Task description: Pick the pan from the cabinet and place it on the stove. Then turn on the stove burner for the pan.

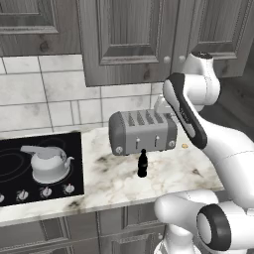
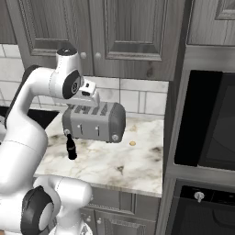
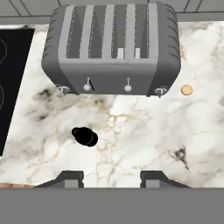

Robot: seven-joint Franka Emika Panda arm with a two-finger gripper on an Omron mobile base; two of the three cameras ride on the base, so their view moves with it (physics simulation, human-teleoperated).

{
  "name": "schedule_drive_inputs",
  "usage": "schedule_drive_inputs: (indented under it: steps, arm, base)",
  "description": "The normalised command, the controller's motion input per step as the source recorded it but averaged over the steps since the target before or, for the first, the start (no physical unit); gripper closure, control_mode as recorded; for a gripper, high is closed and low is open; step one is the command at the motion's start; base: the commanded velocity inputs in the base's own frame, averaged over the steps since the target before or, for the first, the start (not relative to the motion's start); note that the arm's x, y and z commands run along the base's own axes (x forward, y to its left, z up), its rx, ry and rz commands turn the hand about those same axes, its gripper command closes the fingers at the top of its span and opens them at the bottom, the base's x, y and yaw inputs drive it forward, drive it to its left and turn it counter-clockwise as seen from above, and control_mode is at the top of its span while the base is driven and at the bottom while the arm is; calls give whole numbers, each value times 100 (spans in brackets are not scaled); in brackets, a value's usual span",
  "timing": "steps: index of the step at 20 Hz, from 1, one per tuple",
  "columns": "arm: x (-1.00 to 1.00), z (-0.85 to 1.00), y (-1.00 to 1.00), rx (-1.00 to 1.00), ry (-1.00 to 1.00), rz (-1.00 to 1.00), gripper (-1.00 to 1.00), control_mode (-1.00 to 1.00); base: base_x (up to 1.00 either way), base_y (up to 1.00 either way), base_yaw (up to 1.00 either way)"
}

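Note:
The pan is hidden. The cabinet (image 1: pixel 129 39) (image 2: pixel 128 27) hangs above the counter, dark grey, with both doors closed and small round knobs at their lower corners. At the left lies the black stove (image 1: pixel 15 163) (image 3: pixel 8 87), its silver knobs (image 1: pixel 45 191) along the front edge. My gripper (image 3: pixel 111 179) (image 2: pixel 85 102) hovers above the counter in front of the cabinet and points down. Its two fingertips stand apart with nothing between them. The gripper touches nothing.
A silver-white kettle (image 1: pixel 49 163) sits on the stove. A grey toaster (image 1: pixel 143 131) (image 2: pixel 94 121) (image 3: pixel 111 48) stands on the marble counter below the hand, a small black bottle (image 1: pixel 142 163) (image 3: pixel 85 136) in front of it. A dark oven column (image 2: pixel 206 119) bounds the right.

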Motion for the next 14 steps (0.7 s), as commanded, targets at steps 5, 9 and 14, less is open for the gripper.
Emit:
schedule_drive_inputs:
  steps: [5, 9, 14]
  arm:
    - [-14, 0, 0, 0, -6, 0, -100, -100]
    - [0, -1, 0, 0, 0, 0, -100, -100]
    - [-19, 15, -15, 0, -25, 0, -100, -100]
  base:
    - [0, 0, 0]
    - [0, 0, 0]
    - [0, 0, 0]
